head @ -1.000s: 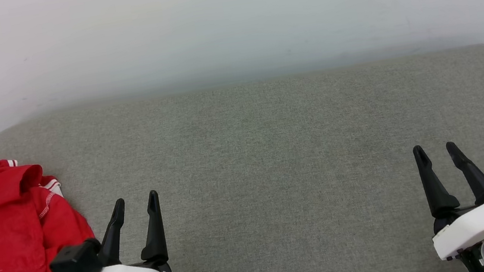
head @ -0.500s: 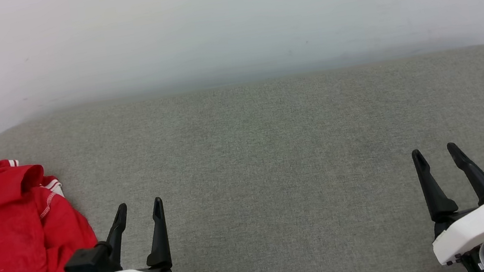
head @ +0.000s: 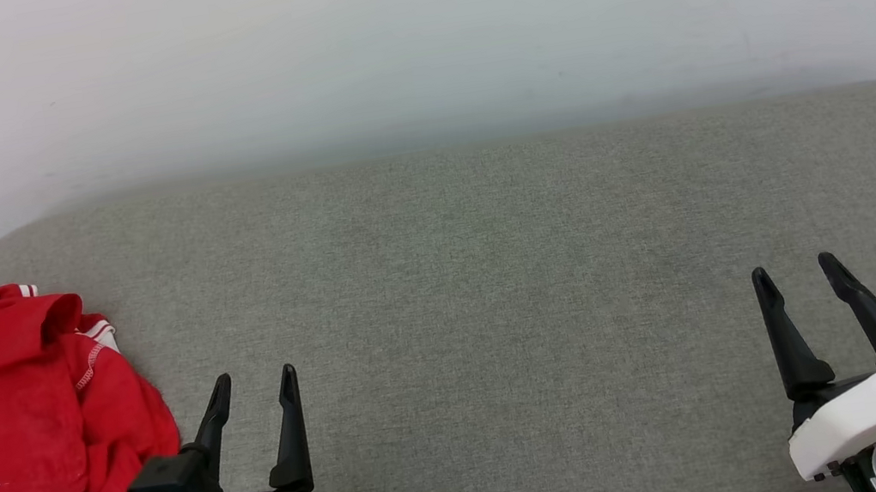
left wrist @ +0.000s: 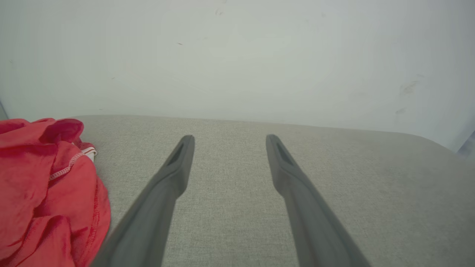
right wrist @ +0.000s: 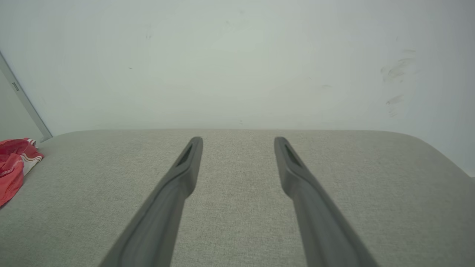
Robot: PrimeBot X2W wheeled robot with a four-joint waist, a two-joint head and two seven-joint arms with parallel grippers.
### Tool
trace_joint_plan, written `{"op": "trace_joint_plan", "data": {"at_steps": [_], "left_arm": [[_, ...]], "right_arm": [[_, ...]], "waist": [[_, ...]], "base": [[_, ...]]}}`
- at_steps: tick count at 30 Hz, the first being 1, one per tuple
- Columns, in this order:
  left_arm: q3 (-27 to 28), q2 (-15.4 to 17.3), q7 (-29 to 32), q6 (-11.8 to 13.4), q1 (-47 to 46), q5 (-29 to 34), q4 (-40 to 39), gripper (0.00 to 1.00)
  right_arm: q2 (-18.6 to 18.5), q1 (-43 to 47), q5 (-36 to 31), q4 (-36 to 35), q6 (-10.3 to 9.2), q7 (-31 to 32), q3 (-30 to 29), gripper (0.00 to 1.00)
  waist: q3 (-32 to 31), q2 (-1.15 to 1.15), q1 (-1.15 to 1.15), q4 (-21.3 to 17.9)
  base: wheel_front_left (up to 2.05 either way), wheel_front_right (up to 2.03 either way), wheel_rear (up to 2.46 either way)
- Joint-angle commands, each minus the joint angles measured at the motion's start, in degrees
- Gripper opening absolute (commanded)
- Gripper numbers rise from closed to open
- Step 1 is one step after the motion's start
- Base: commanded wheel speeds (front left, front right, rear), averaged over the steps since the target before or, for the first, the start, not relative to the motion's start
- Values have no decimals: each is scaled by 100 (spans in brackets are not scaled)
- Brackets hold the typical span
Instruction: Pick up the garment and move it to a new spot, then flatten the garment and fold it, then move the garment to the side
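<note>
The garment (head: 13, 422) is a red jersey lying crumpled in a heap at the far left of the grey cushion, with a bit of white sleeve and striped trim showing; its lettering is hidden. My left gripper (head: 254, 379) stands open just right of the heap, apart from it. In the left wrist view the garment (left wrist: 41, 189) lies left of the open left gripper (left wrist: 230, 138). At the lower right my right gripper (head: 795, 269) is open with nothing in it. The right wrist view shows the right gripper (right wrist: 239, 140) open and the garment (right wrist: 15, 163) far to the left.
A wide grey fabric cushion (head: 494, 272) spreads under both grippers, with rounded far corners. A pale wall (head: 406, 34) rises straight behind its back edge. A grey strip (right wrist: 26, 104) runs up the wall at the left in the right wrist view.
The left gripper has drawn back toward the bottom edge and a little to the right. The right gripper has shifted slightly right. The garment lies as before.
</note>
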Motion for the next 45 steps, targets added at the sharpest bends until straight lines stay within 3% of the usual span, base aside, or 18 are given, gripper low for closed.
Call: {"op": "trace_joint_plan", "data": {"at_steps": [1, 9, 16, 41, 45], "left_arm": [[36, -38, -61, -41, -52, 91, 0, 100], [53, -83, -137, -98, -102, 405, 48, 100], [127, -131, -200, -120, -185, 538, 90, 100], [491, -181, -188, -101, -235, 417, 187, 100], [504, -182, -188, -92, -187, 394, 194, 100]], "right_arm": [[16, 68, -89, -59, -2, -47, -8, 100], [17, 51, -331, -54, -2, -115, -17, 100], [18, 47, -541, -80, -2, -161, 33, 100], [15, -94, -511, -65, -4, -188, 407, 100], [16, -79, -509, -46, -4, -209, 439, 100]], "waist": [[5, 0, 0, 10], [37, 0, 0, 112], [67, 0, 0, 449], [32, 0, 0, 2550], [9, 0, 0, 2744]], "base": [[0, 0, 0], [0, 0, 0], [0, 0, 0], [0, 0, 0], [0, 0, 0]]}}
